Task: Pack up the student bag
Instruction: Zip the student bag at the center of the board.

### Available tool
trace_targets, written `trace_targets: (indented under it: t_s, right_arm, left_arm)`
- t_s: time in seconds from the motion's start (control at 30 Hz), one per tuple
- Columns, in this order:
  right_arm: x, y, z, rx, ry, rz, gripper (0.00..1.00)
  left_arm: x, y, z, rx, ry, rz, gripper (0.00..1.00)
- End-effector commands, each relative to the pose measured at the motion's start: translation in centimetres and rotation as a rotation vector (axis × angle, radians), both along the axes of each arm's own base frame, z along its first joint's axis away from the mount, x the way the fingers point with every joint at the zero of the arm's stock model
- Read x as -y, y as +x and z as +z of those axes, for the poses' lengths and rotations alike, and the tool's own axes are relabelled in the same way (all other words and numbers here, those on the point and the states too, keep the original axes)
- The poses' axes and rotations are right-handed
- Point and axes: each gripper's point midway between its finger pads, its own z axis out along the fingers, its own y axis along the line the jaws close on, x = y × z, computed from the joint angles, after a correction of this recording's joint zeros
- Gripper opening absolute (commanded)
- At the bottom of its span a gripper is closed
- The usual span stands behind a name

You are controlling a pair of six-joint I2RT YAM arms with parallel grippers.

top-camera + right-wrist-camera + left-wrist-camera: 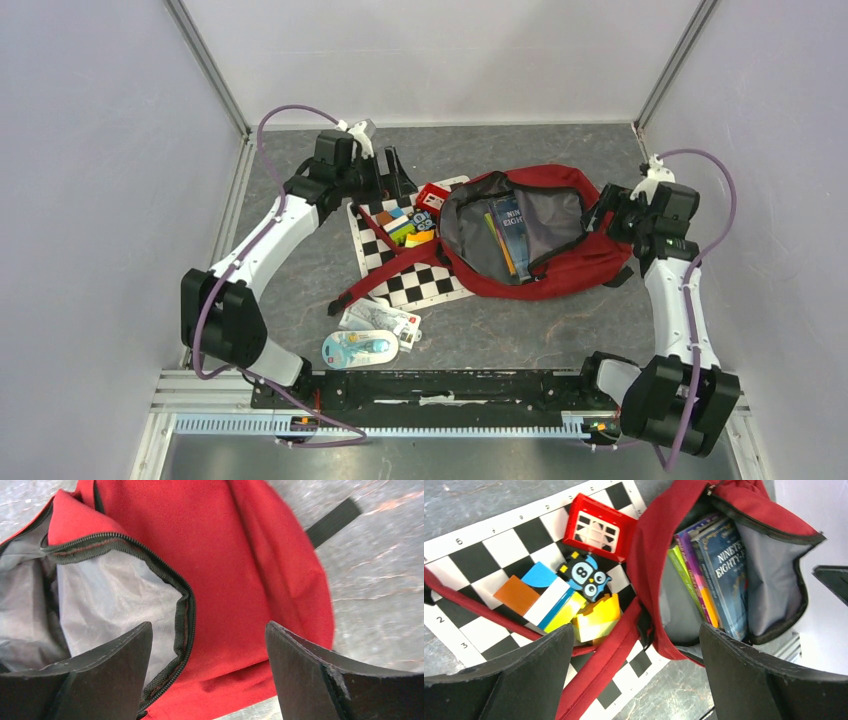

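Note:
The student bag (570,272), red with a grey lining, lies on its side at the table's centre right, its mouth gaping to the left. Books (508,236) stand inside it, and the left wrist view shows the same books (719,575) against the lining. My left gripper (388,172) hovers open behind the toy blocks, left of the bag's mouth. Below the left gripper (634,635) the mat, the toy blocks, a red strap and the open bag show. My right gripper (606,214) hangs open at the bag's right end. The right gripper (209,627) grips nothing, with the black zipper (182,610) and red fabric (240,555) under it.
A chessboard mat (425,288) lies left of the bag, partly under its strap (385,270). Coloured toy blocks (569,605) and a red windowed block (596,527) sit on the mat. Two flat packets (380,320) (358,348) lie near the front rail. Walls close in on three sides.

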Motion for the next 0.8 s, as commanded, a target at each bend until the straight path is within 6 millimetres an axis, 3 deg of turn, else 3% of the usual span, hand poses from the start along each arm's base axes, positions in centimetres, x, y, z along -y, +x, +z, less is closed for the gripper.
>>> trace_targets:
  t_s: [0.0,0.23,0.5,0.63,0.77]
  right_arm:
    - [-2.3,0.7,1.2,0.104,0.153,0.117,0.85]
    - [-4.1,1.5,0.2,0.120,0.286,0.188,0.76]
    - [-3.7,2.0,-1.6,0.070,0.282,0.192,0.63]
    - [-3.8,1.9,-2.4,0.046,0.299,0.183,0.42]
    - [-3.6,2.0,-1.4,0.073,0.278,0.167,0.15]
  left_arm:
    - [0.8,-1.2,2.1,0.052,0.012,-0.130,1.00]
    - [0.2,-2.1,2.1,0.053,0.008,-0.129,1.00]
    - [-0.2,-2.2,2.2,0.063,0.030,-0.126,1.00]
    - [-0.4,-2.1,2.4,0.072,0.040,-0.117,1.00]
    - [-0.5,-2.2,2.5,0.075,0.039,-0.116,1.00]
